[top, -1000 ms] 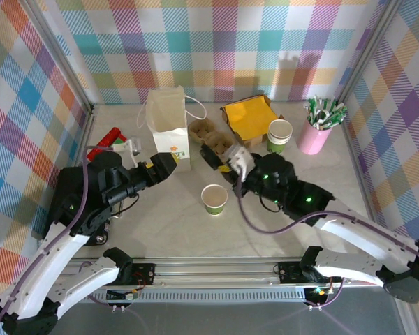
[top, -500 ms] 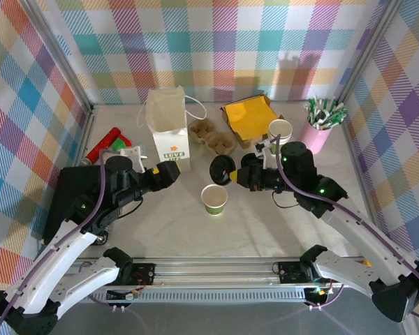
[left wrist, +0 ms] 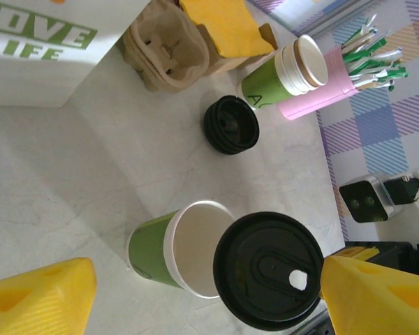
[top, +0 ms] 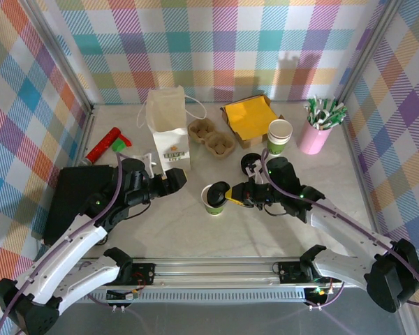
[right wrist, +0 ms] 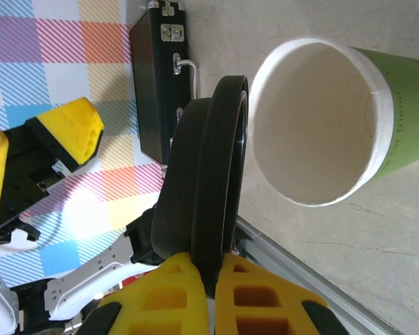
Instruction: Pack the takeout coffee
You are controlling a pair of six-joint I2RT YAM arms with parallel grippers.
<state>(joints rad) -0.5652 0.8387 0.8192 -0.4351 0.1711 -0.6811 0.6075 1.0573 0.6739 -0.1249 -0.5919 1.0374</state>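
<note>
Right gripper (top: 230, 195) has dropped toward the near edge since half a second ago, carrying the black lid (top: 219, 191) from above and behind the paper cup (top: 214, 199) to its right rim; left gripper (top: 176, 181) has edged a bit closer to the cup. Right jaws are closed on the lid's edge, and in the right wrist view the lid (right wrist: 202, 202) sits edge-on between the yellow fingers (right wrist: 255, 293), just beside the open cup mouth (right wrist: 314, 118). Can't tell if the lid touches the rim. In the left wrist view the lid (left wrist: 269, 279) overlaps the cup's (left wrist: 169, 252) right side, not seated. Cup stands upright and uncovered mid-table (top: 160, 230), in front of the paper bag (top: 169, 129). Left jaws are spread wide, holding nothing. Spare lids (top: 251, 165) lie near the cup stack (top: 279, 135) and pink cup (top: 314, 136).
</note>
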